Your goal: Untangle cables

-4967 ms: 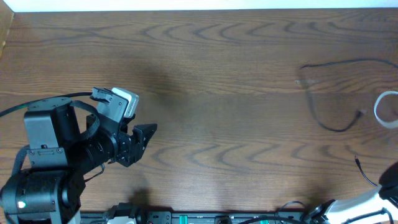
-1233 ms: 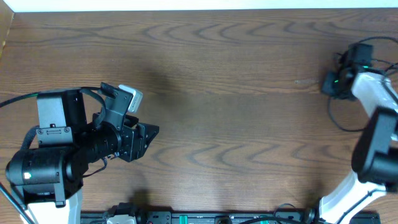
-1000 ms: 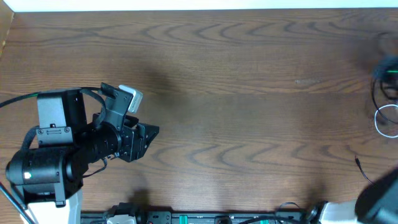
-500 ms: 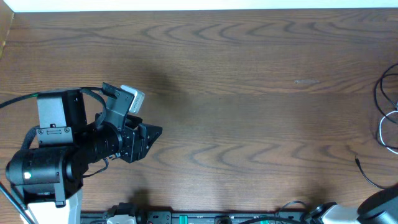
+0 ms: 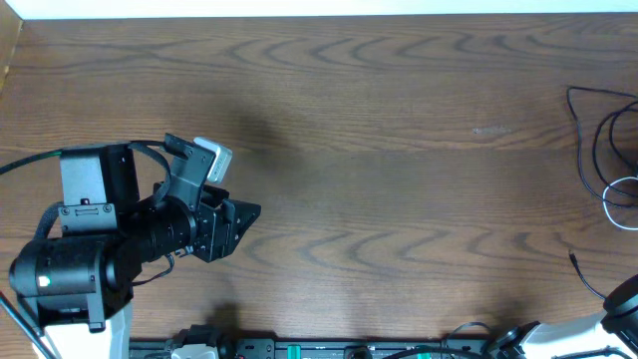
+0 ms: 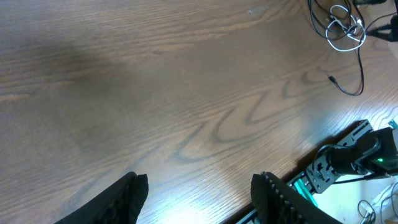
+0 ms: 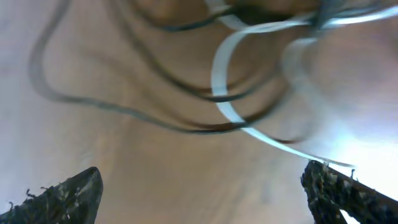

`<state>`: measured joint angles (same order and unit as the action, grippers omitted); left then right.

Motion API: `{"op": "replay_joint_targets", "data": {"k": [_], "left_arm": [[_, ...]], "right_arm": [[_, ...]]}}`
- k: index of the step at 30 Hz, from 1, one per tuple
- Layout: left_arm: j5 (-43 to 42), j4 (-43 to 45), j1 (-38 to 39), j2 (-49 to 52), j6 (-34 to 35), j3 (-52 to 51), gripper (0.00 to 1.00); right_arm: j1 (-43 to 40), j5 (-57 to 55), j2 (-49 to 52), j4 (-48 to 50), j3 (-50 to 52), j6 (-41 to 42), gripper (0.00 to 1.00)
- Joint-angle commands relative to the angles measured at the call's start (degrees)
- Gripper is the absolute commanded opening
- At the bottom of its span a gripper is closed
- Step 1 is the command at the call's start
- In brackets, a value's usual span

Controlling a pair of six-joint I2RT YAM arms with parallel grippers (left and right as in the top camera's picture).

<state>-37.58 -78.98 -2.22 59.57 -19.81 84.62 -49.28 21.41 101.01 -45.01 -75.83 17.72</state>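
Observation:
The cables lie together at the table's far right edge. In the overhead view the black cable (image 5: 584,160) runs in loose loops over the small white cable (image 5: 609,202). The left wrist view shows the white cable (image 6: 346,28) bunched at top right, with the black cable (image 6: 360,68) trailing down to a plug. My left gripper (image 5: 244,214) hangs open over bare wood at the left, far from them, nothing between its fingers (image 6: 127,199). My right gripper (image 7: 199,193) is wide open just above the blurred white cable (image 7: 217,81) and black cable (image 7: 124,109), holding nothing.
Only a bit of the right arm (image 5: 623,299) shows in the overhead view's bottom right corner. A rail with electronics (image 6: 348,162) runs along the table's near edge. The wooden table (image 5: 379,150) stretches between the two arms.
My right gripper has opened wide and come down toward the cables at the right edge. The cables now lie in new loops there. The left arm stayed still.

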Motion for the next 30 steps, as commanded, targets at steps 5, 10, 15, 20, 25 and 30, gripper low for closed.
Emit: {"op": "replay_joint_targets", "data": {"k": [5, 10, 15, 20, 25, 30], "left_arm": [[-0.6, 2.1, 0.0, -0.8, -1.1, 1.1, 0.59], [4.5, 6.5, 0.0, -4.4, -0.1, 4.1, 0.59], [11.2, 9.0, 0.0, -9.1, 5.7, 4.5, 0.59], [19.6, 10.8, 0.0, -15.6, 9.6, 4.6, 0.59], [24.1, 13.8, 0.0, -21.2, 11.3, 4.6, 0.59], [29.7, 14.6, 0.0, -25.4, 12.2, 4.6, 0.59]], "right_arm": [[5.4, 27.6, -0.5, 0.8, 0.2, -20.6, 0.99], [12.7, 20.9, -6.6, 0.5, 0.2, -24.3, 0.99], [17.9, 26.3, -18.2, -1.3, 0.2, -26.1, 0.99], [19.3, 26.4, -34.6, -4.3, 0.2, -26.2, 0.99], [19.3, 21.6, -47.0, -8.2, 0.2, -26.1, 0.99], [19.3, 20.6, -57.7, -11.6, 0.2, -26.1, 0.99]]}}
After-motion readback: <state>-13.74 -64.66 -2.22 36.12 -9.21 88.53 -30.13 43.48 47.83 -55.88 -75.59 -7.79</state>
